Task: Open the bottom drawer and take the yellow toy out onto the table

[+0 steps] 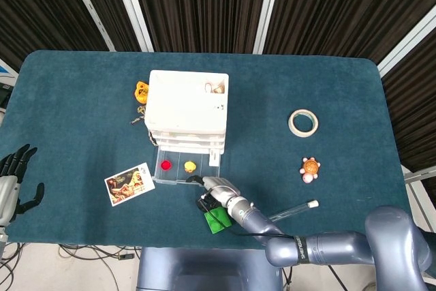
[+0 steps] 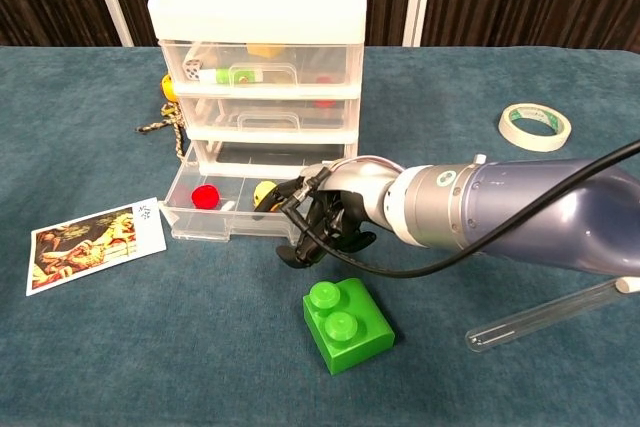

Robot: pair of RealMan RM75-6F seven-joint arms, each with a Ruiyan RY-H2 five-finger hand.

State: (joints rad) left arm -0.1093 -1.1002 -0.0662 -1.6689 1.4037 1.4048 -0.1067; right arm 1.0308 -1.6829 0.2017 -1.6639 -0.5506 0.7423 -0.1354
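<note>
My right hand (image 2: 318, 227) hooks curled fingers on the bottom drawer (image 2: 205, 215) front — yellow toy (image 2: 265, 192) inside; left hand (image 1: 13, 180) spread.

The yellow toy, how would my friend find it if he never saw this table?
Find the white drawer tower in the middle of the blue table. Its bottom drawer is pulled out, with the right robot hand at its front edge. Two small toys lie inside: the yellow toy is nearer that hand, the red ball farther left.
</note>
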